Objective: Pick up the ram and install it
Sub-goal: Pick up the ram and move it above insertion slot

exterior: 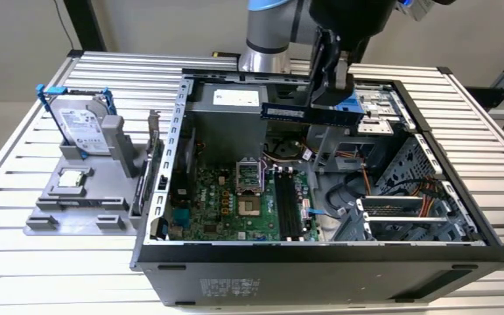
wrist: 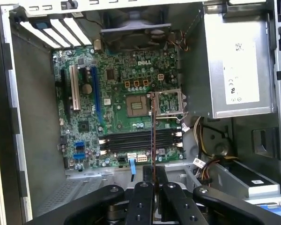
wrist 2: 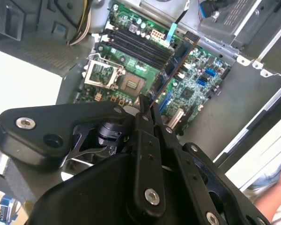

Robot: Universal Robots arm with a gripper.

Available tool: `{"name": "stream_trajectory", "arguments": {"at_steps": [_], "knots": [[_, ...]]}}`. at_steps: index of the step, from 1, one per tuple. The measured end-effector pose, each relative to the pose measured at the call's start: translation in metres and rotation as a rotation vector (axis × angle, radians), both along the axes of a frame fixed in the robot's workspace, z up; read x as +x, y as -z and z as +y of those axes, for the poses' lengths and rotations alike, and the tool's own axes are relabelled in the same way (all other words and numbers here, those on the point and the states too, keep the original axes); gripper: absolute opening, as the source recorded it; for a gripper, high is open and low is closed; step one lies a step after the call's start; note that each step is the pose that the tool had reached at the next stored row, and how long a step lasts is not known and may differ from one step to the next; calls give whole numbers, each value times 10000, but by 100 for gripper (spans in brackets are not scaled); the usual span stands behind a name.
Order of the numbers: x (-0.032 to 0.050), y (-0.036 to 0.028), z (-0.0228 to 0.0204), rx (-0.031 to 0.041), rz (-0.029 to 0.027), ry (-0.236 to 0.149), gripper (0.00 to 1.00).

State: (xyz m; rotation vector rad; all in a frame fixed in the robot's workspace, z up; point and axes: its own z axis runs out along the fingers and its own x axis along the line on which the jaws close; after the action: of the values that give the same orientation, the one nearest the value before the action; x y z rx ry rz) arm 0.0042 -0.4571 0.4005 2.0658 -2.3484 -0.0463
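The ram (exterior: 309, 115) is a long thin stick with dark chips. It hangs level above the open computer case (exterior: 322, 254), over the case's far end. My gripper (exterior: 327, 104) is shut on its upper edge. In the second wrist view the ram (wrist 2: 175, 61) runs out from my gripper (wrist 2: 148, 105) over the green motherboard (wrist 2: 126, 70). In the first wrist view the ram (wrist: 153, 136) shows edge-on as a thin line that crosses the black memory slots (wrist: 131, 139), coming out from my gripper (wrist: 153, 177). It is well above the slots (exterior: 287, 203).
On the exterior view's left, a grey fixture (exterior: 68, 213) holds a silver hard drive (exterior: 84, 128) in a blue-edged frame and a small square chip (exterior: 73, 177). Inside the case are the open processor socket (exterior: 249, 176), cable bundles (exterior: 366, 184) and drive cages (exterior: 401, 213).
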Motion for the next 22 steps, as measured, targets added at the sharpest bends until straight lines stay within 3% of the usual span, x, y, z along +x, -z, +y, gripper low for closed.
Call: {"name": "stream_trajectory", "arguments": {"at_steps": [9,22], "knots": [[206,0,6,-1,0,50,0],[222,0,6,0,0,51,0]]}}
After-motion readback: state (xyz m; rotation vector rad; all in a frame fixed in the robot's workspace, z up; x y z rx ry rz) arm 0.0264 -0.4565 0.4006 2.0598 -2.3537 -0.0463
